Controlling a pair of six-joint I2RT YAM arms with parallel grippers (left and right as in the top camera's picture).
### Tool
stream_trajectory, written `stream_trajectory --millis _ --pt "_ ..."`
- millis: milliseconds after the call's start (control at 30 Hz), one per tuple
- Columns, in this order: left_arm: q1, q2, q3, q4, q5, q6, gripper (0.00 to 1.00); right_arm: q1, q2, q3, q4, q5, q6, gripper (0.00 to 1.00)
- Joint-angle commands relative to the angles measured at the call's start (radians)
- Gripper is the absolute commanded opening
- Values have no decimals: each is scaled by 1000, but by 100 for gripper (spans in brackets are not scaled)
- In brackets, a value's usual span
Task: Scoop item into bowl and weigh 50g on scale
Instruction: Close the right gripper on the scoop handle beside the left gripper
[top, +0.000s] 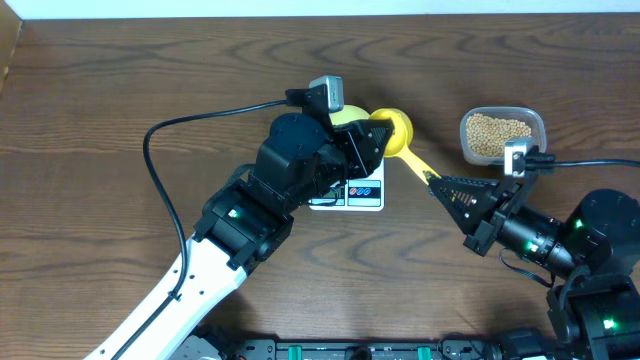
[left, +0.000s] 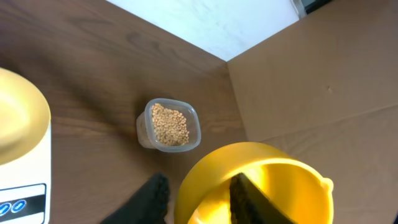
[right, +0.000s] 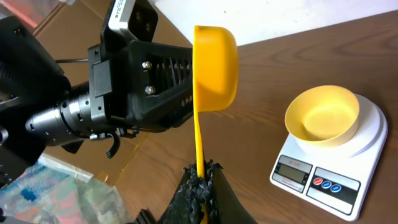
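Note:
The yellow scoop (top: 397, 128) hangs over the table right of the scale (top: 362, 194), its cup held upright and bare of beans. My right gripper (right: 202, 171) is shut on the scoop's thin handle (right: 198, 134). My left gripper (left: 199, 186) straddles the cup's rim, one finger (left: 154, 198) outside and the other inside, with a gap showing. The pale bowl (right: 323, 117) sits with nothing in it on the scale (right: 329, 171); from overhead my left arm hides most of it. The beans (top: 498, 127) fill the clear tub (left: 169, 124) at the back right.
A black cable (top: 200, 115) loops over the left of the table. A brown cardboard wall (left: 311, 81) stands beyond the tub. A crumpled printed plastic bag (right: 50, 193) lies low at the left of the right wrist view.

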Motion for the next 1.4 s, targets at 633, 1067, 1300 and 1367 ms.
stream_trajectory --millis 633,1067,1300,1367 --pt "2 -4 6 1 5 -16 7 9 -4 14 24 -2 -80 19" --pt "-18 -4 6 0 10 -15 7 9 -3 14 98 -2 -32 17" --pt "-18 -4 6 2 22 -16 7 9 15 14 135 2 10 12" --pt "-18 -4 6 4 29 -28 8 9 26 14 130 -2 29 12"
